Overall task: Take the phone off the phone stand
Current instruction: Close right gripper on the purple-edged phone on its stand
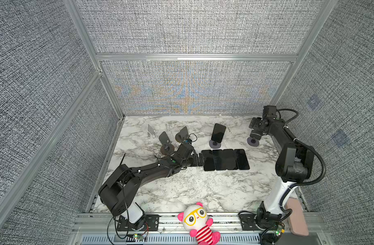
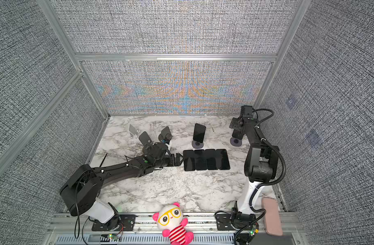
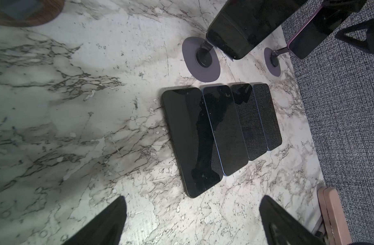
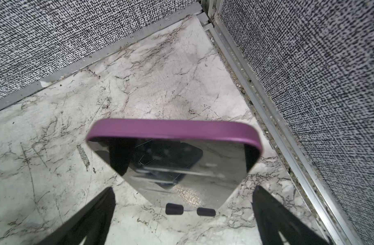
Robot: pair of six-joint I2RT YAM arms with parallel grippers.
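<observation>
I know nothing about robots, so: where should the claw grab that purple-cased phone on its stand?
Probably the two long edges near its top, from above: the purple-cased phone leans on the stand's lips, top end free, narrower than the open right claw.

Robotics lab cell: grey woven panels (image 1: 192, 25) in aluminium framing (image 1: 196, 57) walled a marble-print tabletop (image 1: 203, 191); left arm (image 1: 152, 171) and right arm (image 1: 292, 157) were bolted to a front rail (image 1: 171, 221).
</observation>
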